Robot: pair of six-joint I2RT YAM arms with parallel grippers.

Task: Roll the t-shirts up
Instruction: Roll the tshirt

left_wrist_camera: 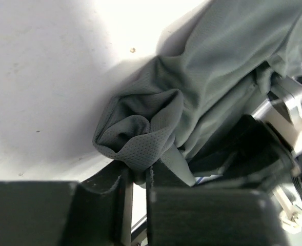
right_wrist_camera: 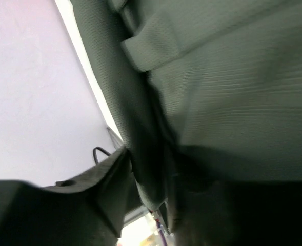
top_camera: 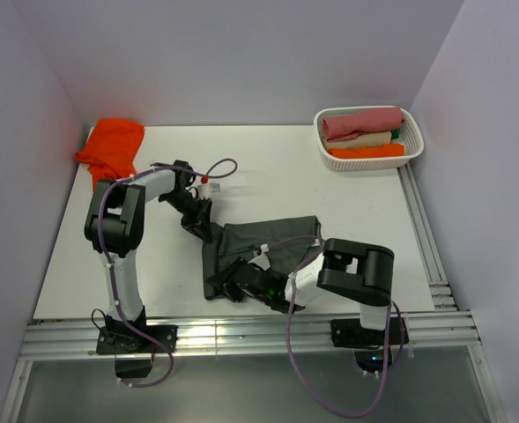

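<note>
A dark charcoal-grey t-shirt [top_camera: 272, 251] lies folded on the white table between the two arms. My left gripper [top_camera: 208, 231] is at its upper left corner. In the left wrist view the left gripper [left_wrist_camera: 139, 173] is shut on a bunched fold of the grey t-shirt [left_wrist_camera: 140, 136]. My right gripper [top_camera: 233, 287] is at the shirt's near left edge. In the blurred right wrist view the right gripper [right_wrist_camera: 148, 179] stands apart, with a hanging edge of the grey cloth [right_wrist_camera: 217, 77] between its fingers. A bright orange t-shirt [top_camera: 114, 145] lies heaped at the far left corner.
A white basket [top_camera: 415, 145] at the far right corner holds rolled pink, cream and orange shirts. Pale walls close in the table on three sides. An aluminium rail [top_camera: 241, 335] runs along the near edge, by the arm bases.
</note>
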